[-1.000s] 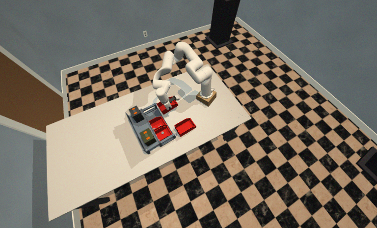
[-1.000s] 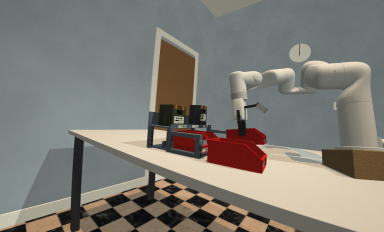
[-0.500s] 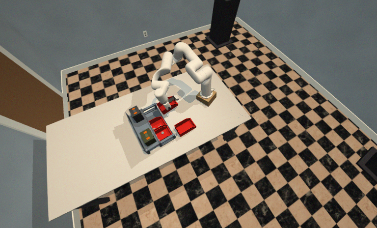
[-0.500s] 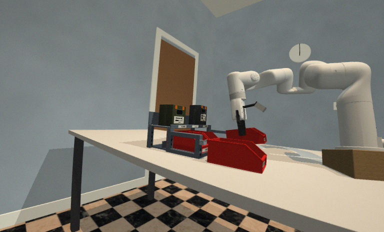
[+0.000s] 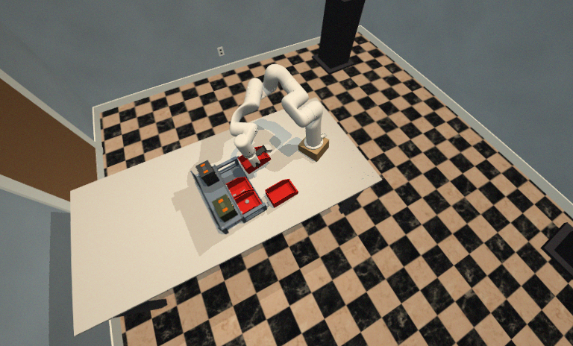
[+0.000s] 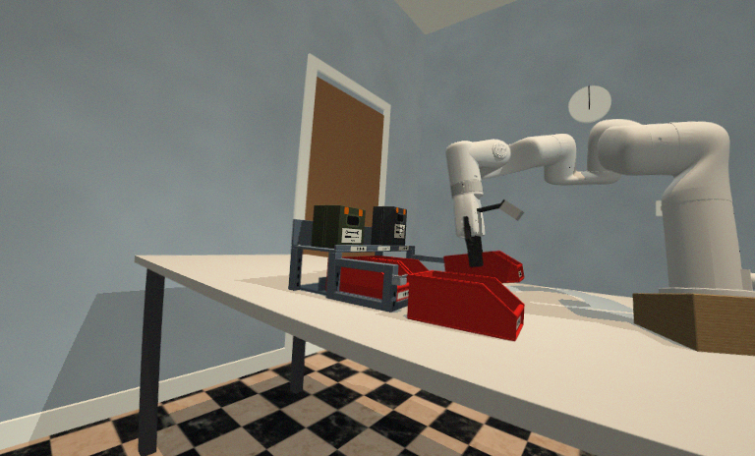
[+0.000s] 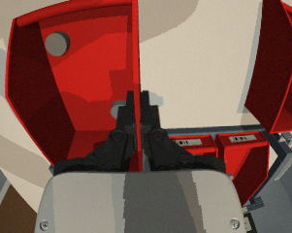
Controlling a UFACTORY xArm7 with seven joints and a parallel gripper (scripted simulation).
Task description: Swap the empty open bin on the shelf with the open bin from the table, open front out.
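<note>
Here, one hand (image 5: 256, 164) (image 6: 476, 263) (image 7: 138, 104) pinching one wall of red parts bin (image 5: 263, 156) (image 6: 500, 266) (image 7: 89, 73); two grey discs (image 7: 57, 44) inside. One other red bin (image 5: 281, 192) (image 6: 462, 304) (image 7: 272, 73) on counter (image 5: 126, 241) (image 6: 584, 368) (image 7: 199, 63).

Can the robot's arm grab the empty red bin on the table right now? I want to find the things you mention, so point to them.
Probably not yet. Its gripper (image 5: 255, 162) (image 6: 476, 263) (image 7: 138, 104) is pinching the side of the other red bin (image 5: 263, 159) (image 6: 501, 265) (image 7: 87, 73), so it would have to let go first. The empty bin (image 5: 281, 193) (image 6: 462, 304) (image 7: 273, 63) looks open on top, with nothing over it.
</note>
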